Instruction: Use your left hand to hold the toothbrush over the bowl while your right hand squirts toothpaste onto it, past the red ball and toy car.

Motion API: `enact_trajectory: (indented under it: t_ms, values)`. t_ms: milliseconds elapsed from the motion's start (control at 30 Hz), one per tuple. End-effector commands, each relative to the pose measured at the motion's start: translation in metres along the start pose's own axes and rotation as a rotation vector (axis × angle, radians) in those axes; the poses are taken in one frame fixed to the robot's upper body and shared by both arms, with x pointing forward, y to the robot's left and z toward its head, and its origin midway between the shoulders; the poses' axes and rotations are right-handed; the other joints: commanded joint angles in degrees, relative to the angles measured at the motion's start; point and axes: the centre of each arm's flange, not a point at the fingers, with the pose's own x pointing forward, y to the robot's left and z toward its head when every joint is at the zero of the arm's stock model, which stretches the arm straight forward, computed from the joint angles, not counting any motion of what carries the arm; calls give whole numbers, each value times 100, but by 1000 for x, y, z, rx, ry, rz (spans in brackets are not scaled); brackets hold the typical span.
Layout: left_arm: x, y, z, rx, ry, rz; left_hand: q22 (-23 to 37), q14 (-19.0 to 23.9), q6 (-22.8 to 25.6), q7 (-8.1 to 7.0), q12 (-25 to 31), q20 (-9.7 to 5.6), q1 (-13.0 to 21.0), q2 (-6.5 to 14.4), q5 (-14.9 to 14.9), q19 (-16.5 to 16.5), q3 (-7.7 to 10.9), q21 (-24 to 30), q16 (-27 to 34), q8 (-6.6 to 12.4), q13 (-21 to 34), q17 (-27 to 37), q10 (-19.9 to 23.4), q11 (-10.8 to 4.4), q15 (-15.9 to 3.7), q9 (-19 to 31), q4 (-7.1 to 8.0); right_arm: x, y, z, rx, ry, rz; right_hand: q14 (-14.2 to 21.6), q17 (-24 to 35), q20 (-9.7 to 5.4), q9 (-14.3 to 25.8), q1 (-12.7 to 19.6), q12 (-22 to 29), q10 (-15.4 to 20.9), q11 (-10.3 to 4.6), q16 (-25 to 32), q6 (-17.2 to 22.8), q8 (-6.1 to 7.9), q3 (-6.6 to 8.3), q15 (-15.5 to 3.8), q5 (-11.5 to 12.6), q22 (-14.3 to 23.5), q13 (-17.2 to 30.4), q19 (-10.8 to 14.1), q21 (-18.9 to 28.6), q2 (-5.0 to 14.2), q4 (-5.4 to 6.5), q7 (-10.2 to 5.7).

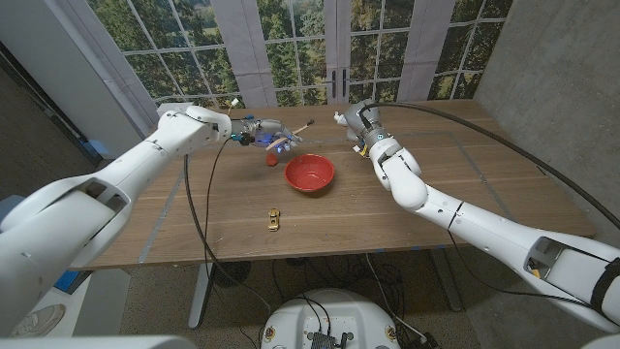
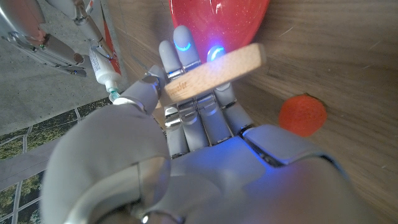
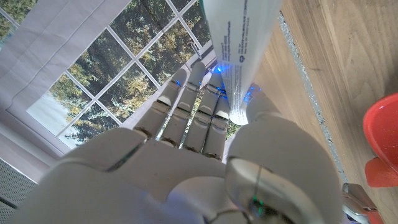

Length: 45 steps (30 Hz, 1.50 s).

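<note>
Left hand grips the toothbrush, fingers wrapped on the wooden handle. Brush is raised above the desk, back-left of the red bowl, long axis pointing right and slightly up toward the right hand; the tip looks short of the bowl's middle, probably near its far rim. Head end detail is too small to read.

Right hand holds the toothpaste tube, fingers closed along its body. Tube also shows in the left wrist view, nozzle end near the left hand. Right hand is up behind the bowl's far right side, apart from the brush tip with a gap between them.

Red ball sits on the desk just left of the bowl, under the left hand. Toy car is nearer the robot, well apart from the bowl.

Judgement: the turning relation is nozzle to brush head; both need to close in over the bowl, the right hand coming left toward the brush tip.
</note>
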Motion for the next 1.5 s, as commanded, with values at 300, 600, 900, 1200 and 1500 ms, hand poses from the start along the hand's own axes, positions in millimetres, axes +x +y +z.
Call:
enact_trajectory:
  t_ms: [300, 600, 900, 1200, 1500]
  values:
    - [17, -9, 16, 92, 27, -29, 19, 717, 388, 355, 36, -832, 64, 81, -8, 31, 683, 4, -28, -20, 13, 23, 525, -501, -728, 2, 661, -4, -2, 7, -75, -47, 1, 28, 24, -21, 20, -31, 32, 11, -39, -43, 42, 19, 42, -821, 40, 17, 50, 17, 28, 32, 19, 9]
    - [27, -14, 19, 109, 40, -64, 19, 723, 387, 354, 37, -831, 70, 80, -8, 29, 680, 4, -41, -20, 16, 37, 515, -495, -729, 1, 658, -3, -7, 9, -100, -59, 0, 37, 34, -31, 21, -42, 33, 4, -30, -54, 41, 20, 44, -821, 38, 17, 75, 14, 34, 40, 26, 8]
    - [32, -15, 20, 113, 37, -76, 13, 721, 382, 357, 45, -831, 74, 81, -8, 24, 677, 0, -62, -20, 16, 44, 523, -501, -728, 0, 658, 0, -13, 14, -128, -76, -13, 40, 43, -30, 22, -43, 34, -3, -39, -68, 42, 23, 49, -828, 37, 17, 102, 7, 39, 42, 25, 8]
    - [34, -14, 22, 115, 34, -81, 11, 724, 388, 356, 40, -832, 76, 81, -8, 22, 670, 2, -85, -18, 1, 46, 522, -500, -727, -1, 661, 0, -14, 16, -144, -82, -23, 34, 50, -28, 23, -39, 33, -12, -36, -87, 32, 20, 56, -835, 37, 17, 126, -3, 42, 42, 19, 4]
    - [36, -12, 22, 117, 38, -82, 6, 742, 396, 357, 45, -832, 81, 80, -8, 23, 666, 2, -89, -13, 14, 63, 505, -484, -729, 2, 658, 0, -11, 17, -164, -102, -25, 41, 61, -31, 24, -50, 32, -20, -41, -95, 28, 20, 52, -829, 34, 17, 147, -12, 46, 40, 24, 9]
